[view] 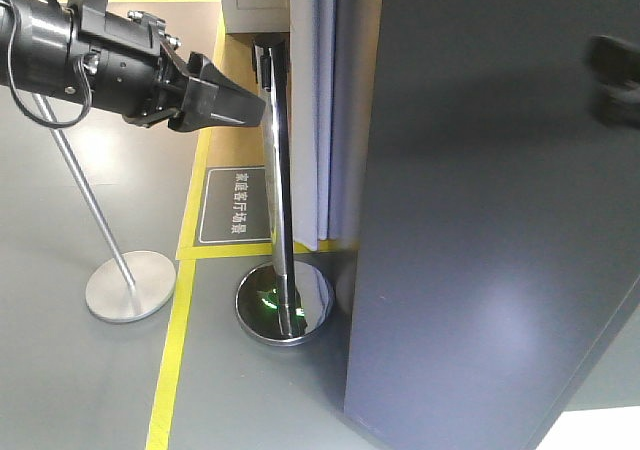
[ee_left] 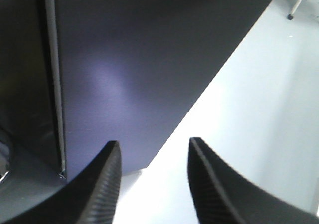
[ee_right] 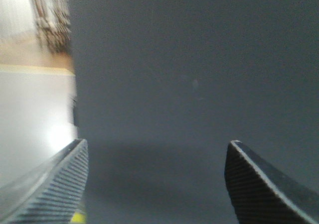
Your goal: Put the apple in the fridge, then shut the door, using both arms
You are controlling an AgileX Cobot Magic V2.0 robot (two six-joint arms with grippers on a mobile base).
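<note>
While the dark-grey door point(view: 480, 220) fills the right half of the front view, we find our left hand point(view: 262, 110) raised at upper left, its black fingers point(view: 225, 102) pointing toward the door's edge and a chrome stanchion post point(view: 283, 220). From this view we cannot tell whether the hand touches the post. On the left wrist view, the left hand point(ee_left: 154, 184) stands with its jaws parted and nothing between them; beyond them lie the door's dark panel point(ee_left: 144, 59) and the pale floor point(ee_left: 259, 114). On the right wrist view, our right hand point(ee_right: 157, 184) has its jaws spread wide and empty, facing the flat grey door face point(ee_right: 199, 69) at close range; contact cannot be confirmed. The apple is not visible in any view. A yellow floor line point(view: 172, 350) and a second stanchion base point(view: 130, 285) lie to the left.
</note>
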